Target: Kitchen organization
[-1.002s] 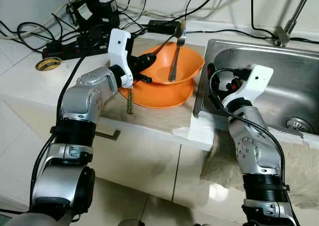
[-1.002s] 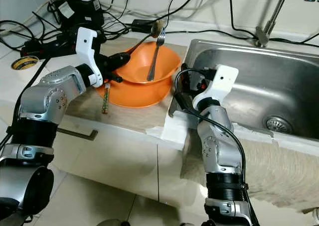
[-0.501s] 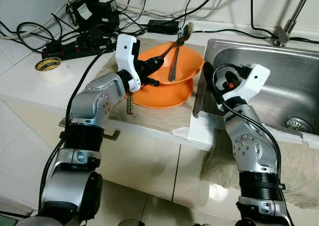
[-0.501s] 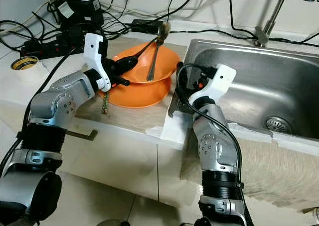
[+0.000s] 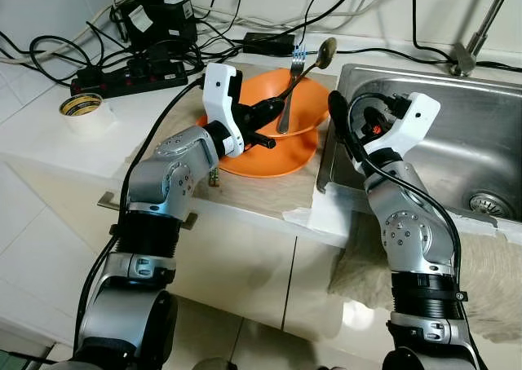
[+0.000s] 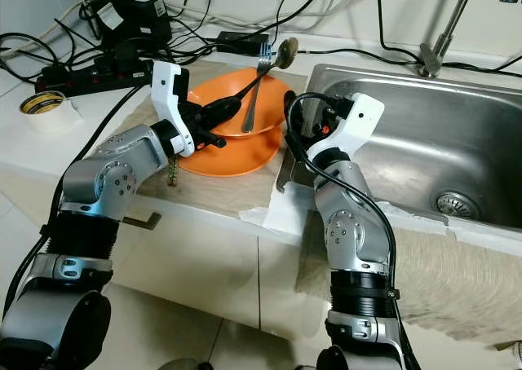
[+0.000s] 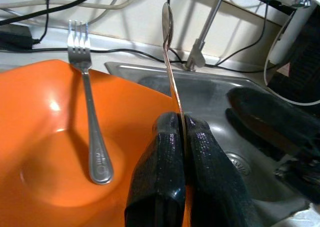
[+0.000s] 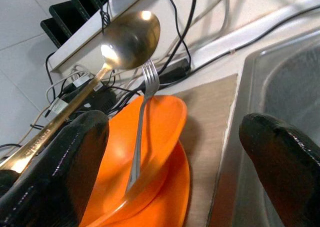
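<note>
An orange bowl (image 5: 304, 117) sits on an orange plate (image 5: 277, 158) on the counter, left of the sink (image 5: 481, 134). A fork (image 5: 287, 101) leans inside the bowl, tines up on the far rim. My left gripper (image 7: 181, 119) hovers over the bowl's left side, shut on the handle of a brass spoon (image 5: 325, 50). The spoon slants up to the right, its head beside the fork's tines. My right gripper (image 8: 175, 152) stands open at the sink's left edge, just right of the bowl, with nothing between its fingers (image 5: 338, 119).
A power strip (image 5: 122, 77), adapters and many cables crowd the counter's back. A tape roll (image 5: 79, 107) lies at the far left. A thin green stick (image 5: 214, 174) lies by the plate. A faucet (image 5: 477, 28) rises behind the sink. A towel (image 5: 489, 280) hangs off the counter front.
My left gripper has moved right over the bowl with the spoon, whose head stands beside the fork's tines. My right gripper has moved closer to the bowl's right rim.
</note>
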